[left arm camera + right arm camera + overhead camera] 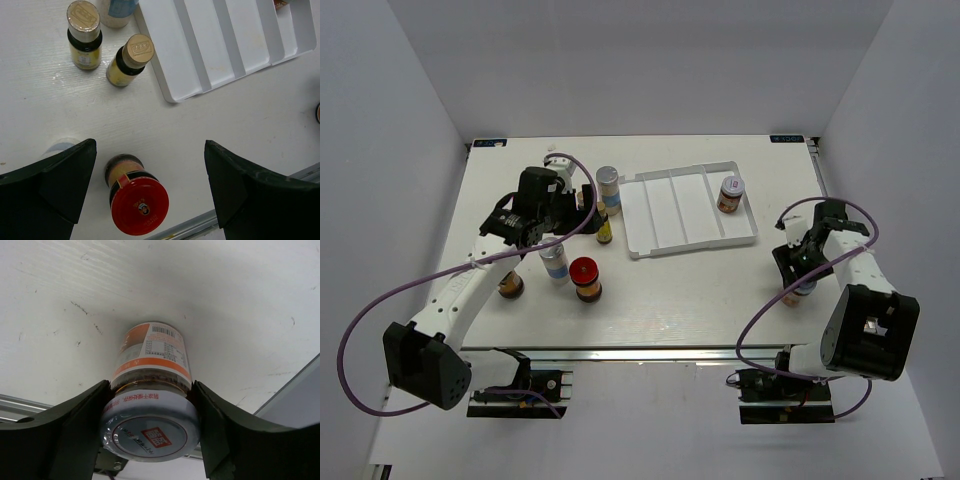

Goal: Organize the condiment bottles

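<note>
My right gripper (150,405) is shut on a squat brownish white-lidded jar (150,390), both fingers pressed to its lid. In the top view that jar (804,287) stands near the table's right front edge. My left gripper (150,145) hangs open above a red-lidded jar (136,197) without touching it. Two slim yellow bottles (84,35) (130,60) stand beyond it, beside a blue-labelled shaker (117,10). The top view also shows a second shaker (554,262), a brown jar (510,285) and a pale-lidded jar (731,193) in the tray's rightmost compartment.
The white divided tray (665,210) lies at the back centre, its near corner (172,95) close to the yellow bottles. The table's metal front edge (200,220) runs just below the red-lidded jar. Purple cables loop from both arms.
</note>
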Motion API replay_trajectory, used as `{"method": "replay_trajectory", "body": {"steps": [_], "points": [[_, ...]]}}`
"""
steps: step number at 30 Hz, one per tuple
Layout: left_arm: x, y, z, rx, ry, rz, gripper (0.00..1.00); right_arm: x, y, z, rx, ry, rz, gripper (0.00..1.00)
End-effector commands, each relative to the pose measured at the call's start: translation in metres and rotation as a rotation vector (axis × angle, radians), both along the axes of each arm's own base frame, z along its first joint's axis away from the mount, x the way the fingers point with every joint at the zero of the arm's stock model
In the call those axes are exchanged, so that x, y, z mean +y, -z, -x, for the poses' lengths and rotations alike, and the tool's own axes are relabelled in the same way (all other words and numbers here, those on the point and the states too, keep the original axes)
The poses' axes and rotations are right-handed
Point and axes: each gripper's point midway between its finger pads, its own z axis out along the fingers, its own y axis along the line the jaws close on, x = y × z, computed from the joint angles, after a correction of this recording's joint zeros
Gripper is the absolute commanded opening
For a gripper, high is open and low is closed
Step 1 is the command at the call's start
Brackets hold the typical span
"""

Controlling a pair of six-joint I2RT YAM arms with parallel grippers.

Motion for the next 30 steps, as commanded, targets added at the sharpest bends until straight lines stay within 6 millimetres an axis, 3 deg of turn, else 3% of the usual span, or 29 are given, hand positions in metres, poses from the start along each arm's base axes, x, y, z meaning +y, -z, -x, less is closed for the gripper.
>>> {"method": "replay_trajectory", "body": {"steps": [1,2,3,5,8,9,13,17,24,25,26,28,29,30], "points": [[-0.003,-0.004,0.003,-0.006,0.003,0.024,0.98,-0.003,-0.004,-0.011,-0.048,-0.023,0.005,0.57],[-0.003,-0.002,0.004,-0.002,0.0,0.024,0.98,-0.001,-0.005,-0.011,-0.049,-0.039,-0.004,0.52],[-0.003,0.0,0.004,0.002,-0.005,0.024,0.98,-0.001,-0.01,-0.014,-0.063,-0.047,-0.008,0.37],[-0.002,0.0,0.004,0.003,-0.008,0.025,0.98,0.005,-0.019,-0.02,-0.088,-0.067,-0.039,0.26],[-0.003,0.0,0.003,0.007,-0.017,0.033,0.98,0.02,-0.044,-0.038,-0.139,-0.082,-0.129,0.07],[-0.003,-0.001,0.003,0.006,-0.018,0.037,0.98,0.024,-0.061,-0.048,-0.17,-0.075,-0.154,0.01],[-0.005,-0.002,0.003,0.018,-0.019,0.044,0.98,0.045,-0.095,-0.081,-0.229,-0.086,-0.269,0.0],[-0.006,-0.003,0.005,0.028,-0.018,0.039,0.98,0.06,-0.115,-0.113,-0.271,-0.103,-0.321,0.0],[-0.011,-0.003,0.005,0.044,-0.025,0.036,0.98,0.094,-0.116,-0.172,-0.306,-0.154,-0.354,0.0],[-0.012,-0.003,0.005,0.044,-0.023,0.036,0.98,0.102,-0.108,-0.179,-0.291,-0.162,-0.359,0.0],[-0.013,-0.004,0.005,0.042,-0.025,0.039,0.98,0.105,-0.114,-0.189,-0.314,-0.17,-0.359,0.0],[-0.015,-0.003,0.007,0.046,-0.032,0.041,0.98,0.112,-0.106,-0.199,-0.295,-0.181,-0.357,0.0],[-0.017,-0.002,0.008,0.051,-0.033,0.04,0.98,0.112,-0.113,-0.209,-0.325,-0.186,-0.355,0.0],[-0.019,-0.002,0.009,0.05,-0.034,0.04,0.98,0.129,-0.108,-0.212,-0.312,-0.221,-0.359,0.0]]}}
